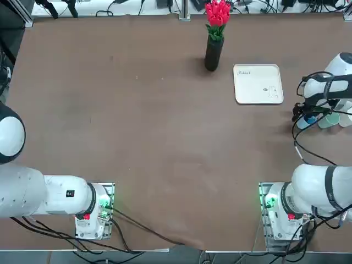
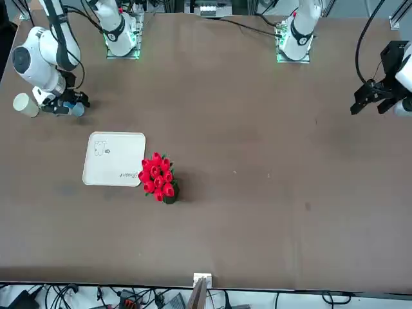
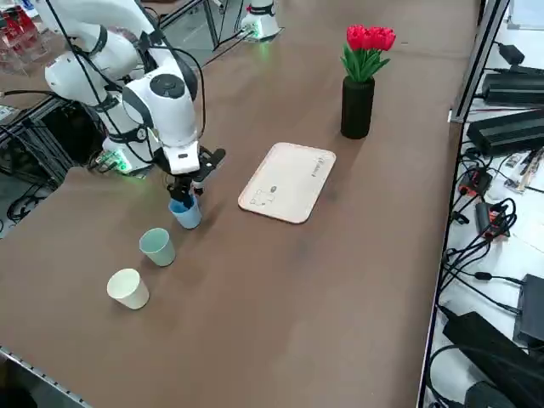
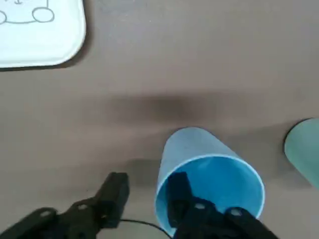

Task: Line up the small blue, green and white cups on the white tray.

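Note:
The light blue cup stands upright on the brown table, right of the white tray. My right gripper is down at the cup's rim, one finger inside the cup and the other outside its wall with a gap left, so it is open. From the side, the gripper sits on top of the blue cup. The pale green cup and the off-white cup stand beyond it in a loose row toward the table's right edge. The tray holds nothing.
A tall black vase with red flowers stands just left of the tray, near the far edge. The table's right edge runs close behind the white cup.

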`<state>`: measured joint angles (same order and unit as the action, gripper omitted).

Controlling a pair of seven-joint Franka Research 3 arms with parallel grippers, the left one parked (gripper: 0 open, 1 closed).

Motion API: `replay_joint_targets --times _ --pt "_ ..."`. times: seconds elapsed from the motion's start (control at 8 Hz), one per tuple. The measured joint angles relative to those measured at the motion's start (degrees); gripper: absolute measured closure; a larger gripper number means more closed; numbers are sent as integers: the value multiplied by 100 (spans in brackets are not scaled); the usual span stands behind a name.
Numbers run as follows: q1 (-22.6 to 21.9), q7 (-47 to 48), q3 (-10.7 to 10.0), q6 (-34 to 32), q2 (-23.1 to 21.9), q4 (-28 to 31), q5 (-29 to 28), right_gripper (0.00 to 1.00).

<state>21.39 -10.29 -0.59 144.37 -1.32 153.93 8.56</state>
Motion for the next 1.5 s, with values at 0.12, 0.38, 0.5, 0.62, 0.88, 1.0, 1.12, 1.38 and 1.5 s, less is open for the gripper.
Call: replay_joint_targets --times 0.12,0.38,0.5,0.62,0.88,1.0,1.12,1.38,1.5 --pt "36 -29 0 -3 -4 -2 0 76" --pt "79 -64 -1 -44 -72 -32 21 96" --pt "83 -74 -1 -46 -85 -34 21 96" --pt "83 -76 -1 -38 -86 -54 21 96" --pt "74 -84 27 -104 -139 -295 21 96" --pt "20 -119 70 -374 -180 -553 24 96" --pt "-173 -133 121 -781 -194 -914 24 96" --pt "-890 132 197 -1778 -15 -1915 12 96" --pt "-1299 449 221 -2202 263 -2490 9 96"
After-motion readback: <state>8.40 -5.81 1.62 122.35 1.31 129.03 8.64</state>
